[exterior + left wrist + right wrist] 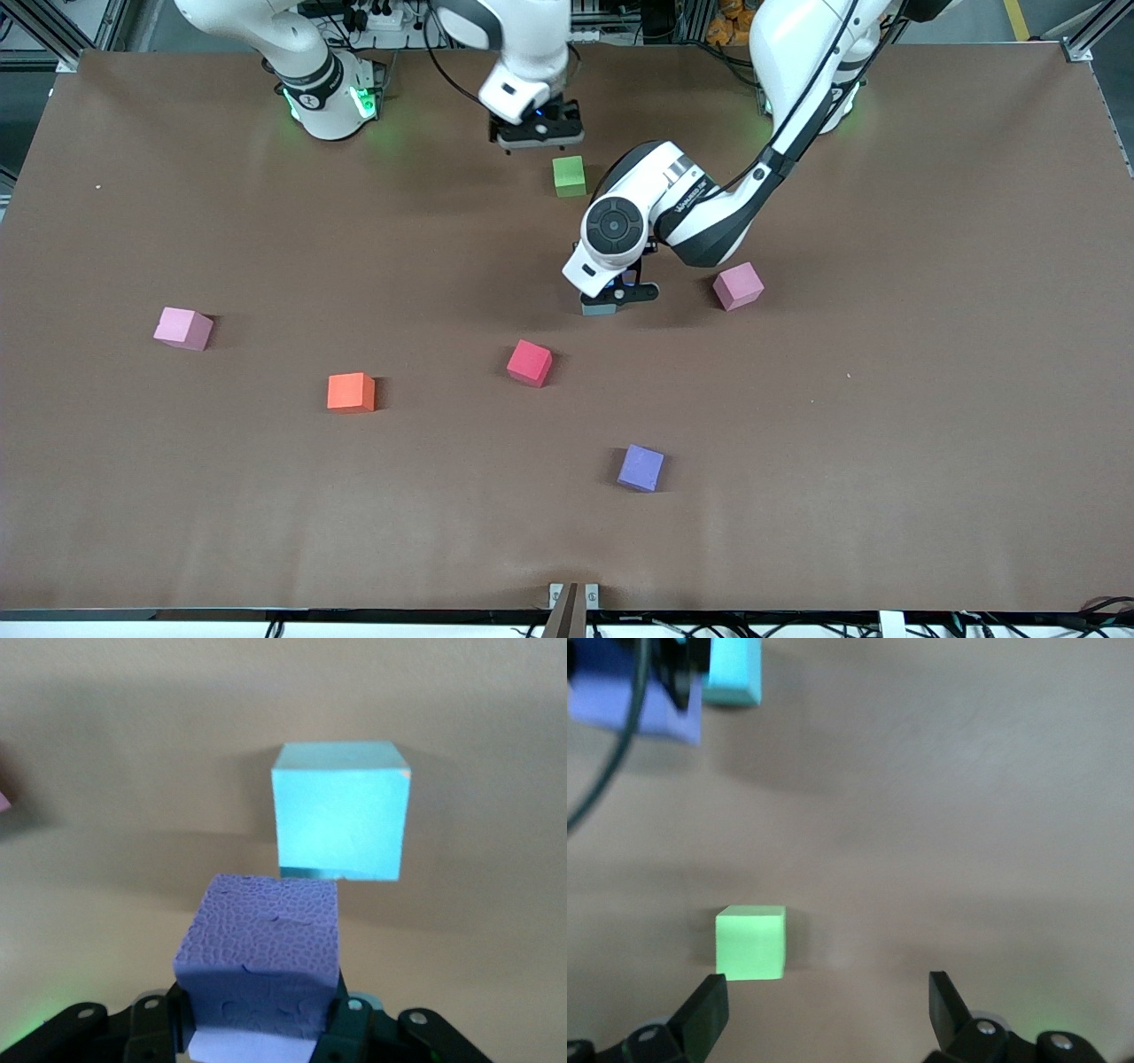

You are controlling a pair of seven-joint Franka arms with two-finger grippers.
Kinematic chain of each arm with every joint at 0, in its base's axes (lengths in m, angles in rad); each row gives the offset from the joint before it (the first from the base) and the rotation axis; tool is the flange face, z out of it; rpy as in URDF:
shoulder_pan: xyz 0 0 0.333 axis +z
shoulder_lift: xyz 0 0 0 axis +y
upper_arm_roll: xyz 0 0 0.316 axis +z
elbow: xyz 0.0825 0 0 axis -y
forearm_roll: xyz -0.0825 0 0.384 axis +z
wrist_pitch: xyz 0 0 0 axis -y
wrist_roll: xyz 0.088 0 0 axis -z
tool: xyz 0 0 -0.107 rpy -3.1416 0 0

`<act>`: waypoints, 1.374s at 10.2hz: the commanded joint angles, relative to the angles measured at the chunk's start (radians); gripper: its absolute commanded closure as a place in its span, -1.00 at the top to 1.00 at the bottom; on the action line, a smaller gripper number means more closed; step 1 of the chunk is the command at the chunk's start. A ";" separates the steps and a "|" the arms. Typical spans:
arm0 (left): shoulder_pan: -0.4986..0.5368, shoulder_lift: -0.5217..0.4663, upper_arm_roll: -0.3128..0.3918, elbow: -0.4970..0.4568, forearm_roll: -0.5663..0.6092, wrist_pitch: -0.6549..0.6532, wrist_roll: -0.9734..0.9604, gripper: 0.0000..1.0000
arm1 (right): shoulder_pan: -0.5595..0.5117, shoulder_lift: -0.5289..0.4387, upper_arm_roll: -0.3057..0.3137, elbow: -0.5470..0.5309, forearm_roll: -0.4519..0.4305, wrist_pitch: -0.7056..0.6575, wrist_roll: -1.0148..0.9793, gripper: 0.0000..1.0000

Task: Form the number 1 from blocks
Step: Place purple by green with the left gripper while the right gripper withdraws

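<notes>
The left pincer [261, 1028] holds a purple block [261, 961] by the light blue block [341, 811], ready to set down; the right pincer [828, 1014] moves, wide open, near the green block [750, 942].

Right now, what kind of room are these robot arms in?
Probably a robotics lab: a brown-covered table framed by aluminium rails, cables near the arm bases, and small foam cubes like the orange one.

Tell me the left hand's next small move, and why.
Probably the left hand should set its purple foam cube against the light blue foam cube: it grips the purple one, and a gap parts them. The right hand moves, open, near the green foam cube.
</notes>
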 commanded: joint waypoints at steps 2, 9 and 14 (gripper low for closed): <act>-0.078 0.012 0.007 0.020 -0.082 0.006 -0.014 -1.00 | -0.145 -0.097 -0.116 0.127 0.062 -0.200 -0.237 1.00; -0.163 0.100 0.010 0.016 -0.073 0.109 -0.080 -1.00 | -0.326 -0.063 -0.321 0.188 0.010 -0.192 -0.447 1.00; -0.217 0.105 0.012 -0.017 -0.076 0.092 -0.112 -1.00 | -0.389 -0.011 -0.321 0.216 -0.025 -0.120 -0.467 1.00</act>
